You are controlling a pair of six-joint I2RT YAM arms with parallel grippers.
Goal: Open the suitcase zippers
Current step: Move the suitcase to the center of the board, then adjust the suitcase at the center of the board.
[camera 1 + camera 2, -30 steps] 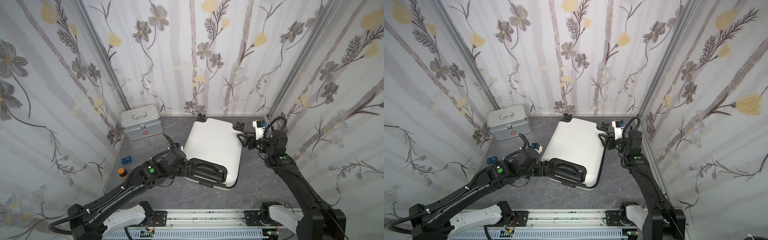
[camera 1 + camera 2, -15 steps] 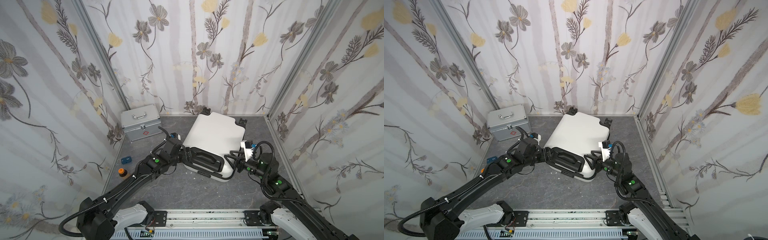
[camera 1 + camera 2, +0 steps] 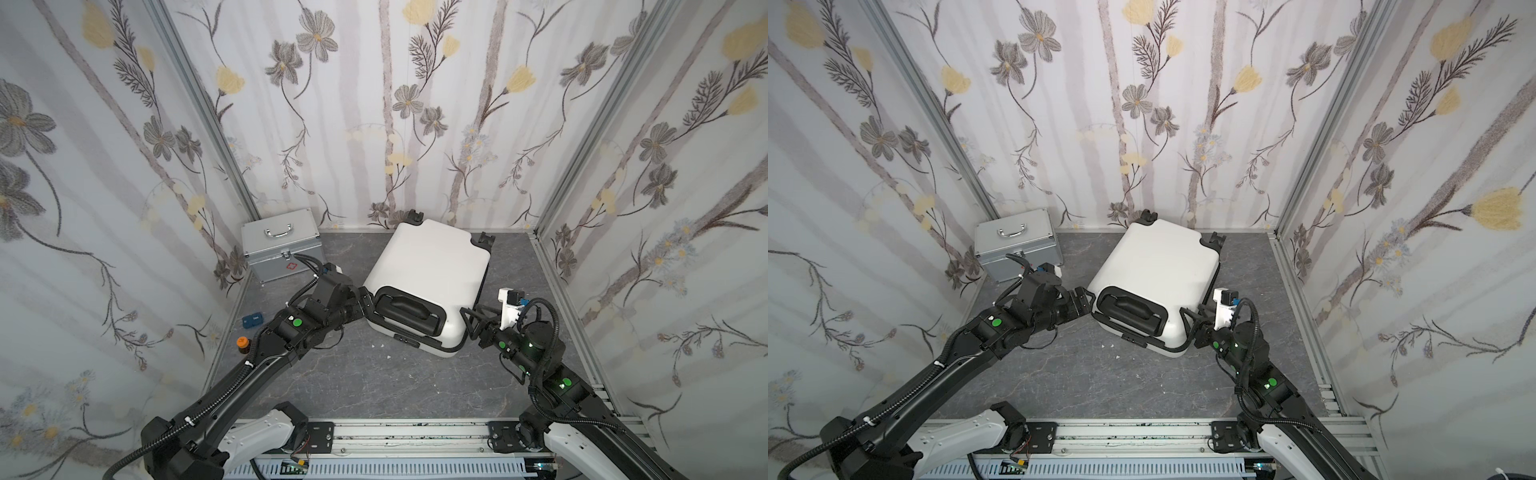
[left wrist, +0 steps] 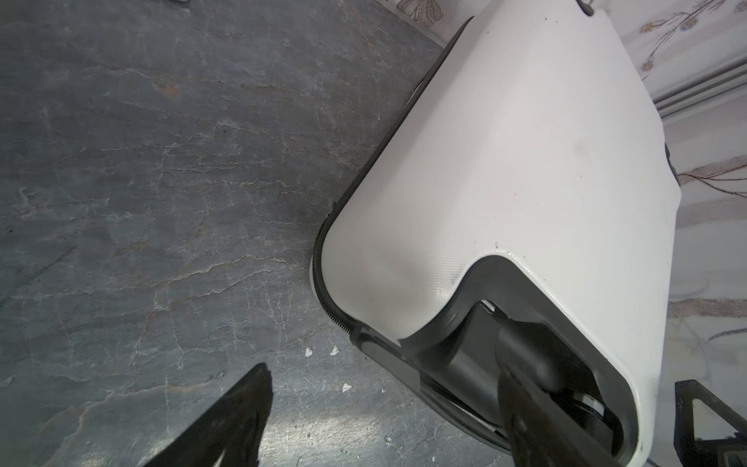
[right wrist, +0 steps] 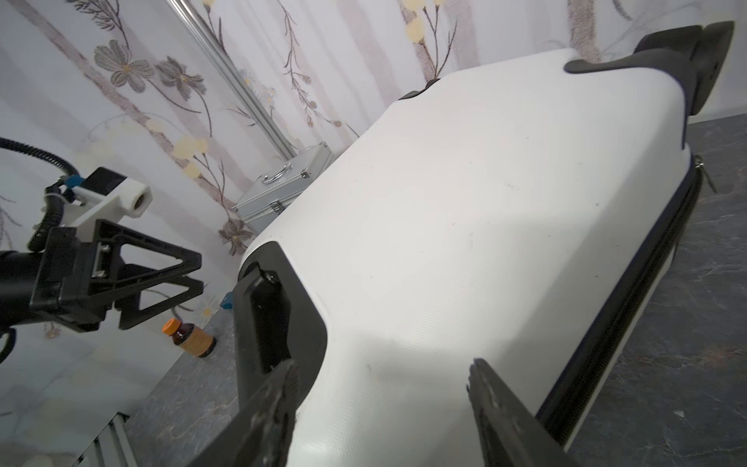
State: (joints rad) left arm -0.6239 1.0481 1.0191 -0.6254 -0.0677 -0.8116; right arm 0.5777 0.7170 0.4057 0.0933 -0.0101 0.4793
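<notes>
Suitcase (image 3: 432, 266) is lying flat mid-floor. Your right gripper (image 3: 467, 322) is straddling its near corner, clamping unclear. Left gripper (image 3: 369, 305) is gaping beside the handle (image 3: 405, 309). Zippers (image 5: 663, 258) are running up that right edge, with the pull (image 5: 706, 180) sitting at the far end, so the right arm is nearer.

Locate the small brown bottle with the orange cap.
In a top view the bottle stands by the left wall, nearer the robot than the small blue box.

Walls: we see floral wallpaper (image 3: 395, 104) rising behind the silver case (image 3: 282, 245).
Floor: we see grey marbled floor (image 3: 374, 374) under it.
</notes>
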